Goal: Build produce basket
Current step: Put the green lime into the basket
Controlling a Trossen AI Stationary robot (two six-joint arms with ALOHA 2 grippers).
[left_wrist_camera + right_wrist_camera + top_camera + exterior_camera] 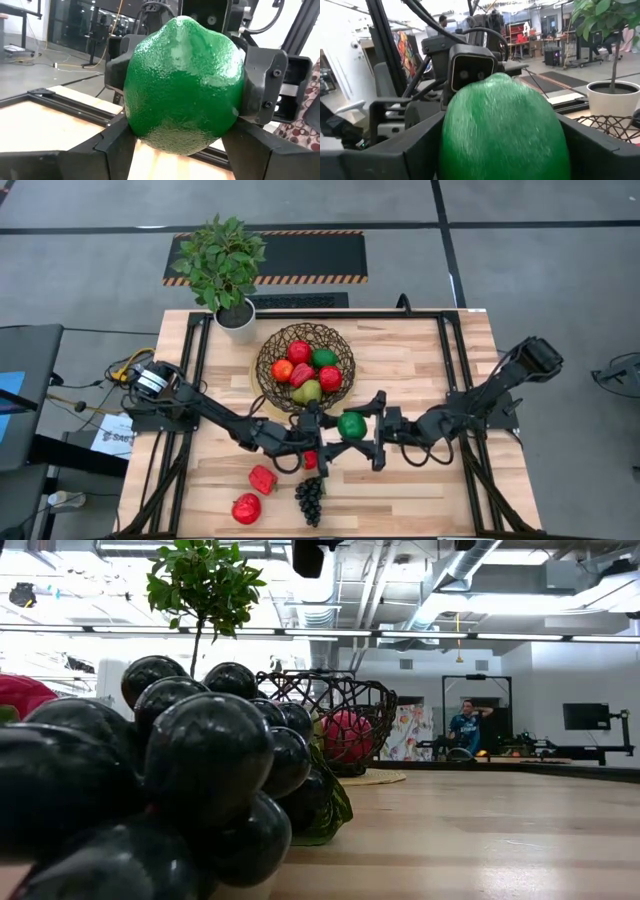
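A bumpy green fruit [352, 425] hangs between both grippers at the table's middle, just on the near side of the basket [305, 365]. My left gripper [338, 432] comes at it from the left and my right gripper [365, 427] from the right; both are shut on it. The dark wire basket holds red, orange and green pieces and a yellow-green pear. A purple grape bunch [310, 498], two red pieces [262, 478] [246, 508] and a small red piece [310, 460] lie on the table near the left gripper. My left gripper pinches the green fruit's lower sides [137, 132] between its two fingers [112, 145], coming level from the table's left. The fruit stands off the wood, which shows beneath it. My right gripper pinches the same fruit by its flanks [447, 135] between its two fingers [420, 145], level from the table's right; in the left wrist view its fingers [265, 85] lie against the fruit's middle.
A white pot with a leafy plant [236, 320] stands at the far edge, left of the basket. The grape bunch [180, 770] fills the low view's foreground and the grippers are out of its frame. Bare wood lies on the right half of the table [460, 490].
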